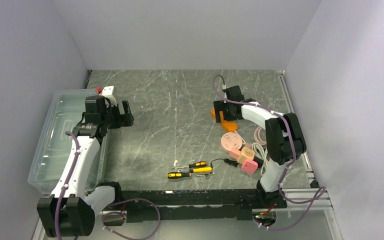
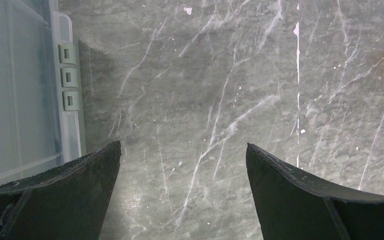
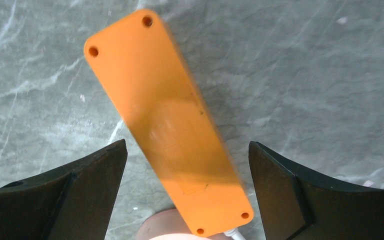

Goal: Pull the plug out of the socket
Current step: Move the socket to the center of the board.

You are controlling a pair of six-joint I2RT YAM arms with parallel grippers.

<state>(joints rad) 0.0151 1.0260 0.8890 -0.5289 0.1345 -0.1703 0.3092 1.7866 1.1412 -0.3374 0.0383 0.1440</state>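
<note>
The orange socket strip point(image 3: 165, 115) sits back-up on the table's right side, under the right gripper point(image 3: 187, 147), touching neither wide-open finger, its long axis slanting across the gap; the left gripper point(image 2: 182, 150), also released, hangs well apart.

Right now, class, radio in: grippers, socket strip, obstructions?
Left gripper open over table. Right gripper open above orange socket strip, underside up. Plug side hidden.

Robot lab test cell: bare white partition walls point(image 1: 190, 35) around a marbled grey tabletop point(image 1: 180, 115), clear bin point(image 1: 55, 145).
</note>
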